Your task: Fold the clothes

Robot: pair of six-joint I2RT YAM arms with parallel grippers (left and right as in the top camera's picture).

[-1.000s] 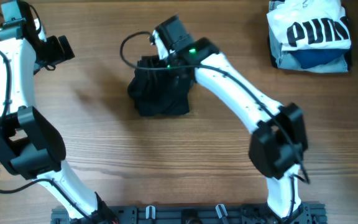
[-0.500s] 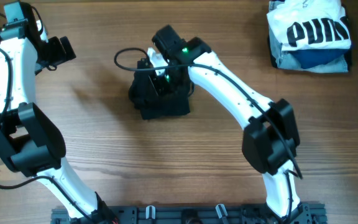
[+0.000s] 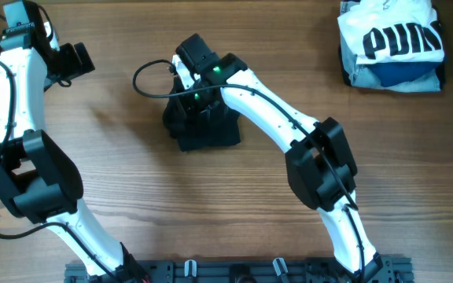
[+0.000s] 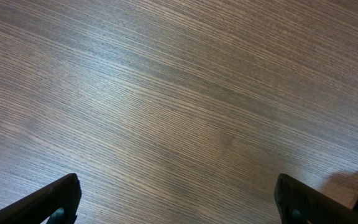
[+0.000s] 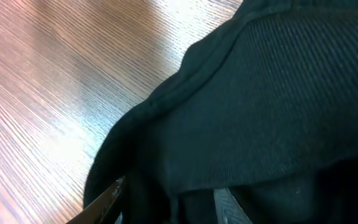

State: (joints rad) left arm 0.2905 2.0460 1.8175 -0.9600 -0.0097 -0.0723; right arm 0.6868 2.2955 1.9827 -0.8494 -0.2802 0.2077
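The clothes, a black garment [image 3: 204,124], lie bunched in a compact heap at the middle of the table. In the right wrist view the garment's ribbed black fabric [image 5: 272,106] fills most of the frame. My right gripper [image 3: 197,85] is at the heap's top left edge; its fingers [image 5: 166,202] have a thick fold of the black fabric between them. No white logo shows. My left gripper [image 3: 73,61] hovers at the far left, well away from the garment. It is wide open and empty over bare wood [image 4: 179,202].
A folded white shirt with big black letters [image 3: 392,35] lies on folded blue garments [image 3: 399,75] at the back right corner. A black cable [image 3: 144,79] loops beside the right wrist. The arm bases stand along the front edge [image 3: 234,271].
My right arm has swung left over the top of the black heap, and the heap's upper edge has shifted a little with it. The left arm has barely moved.
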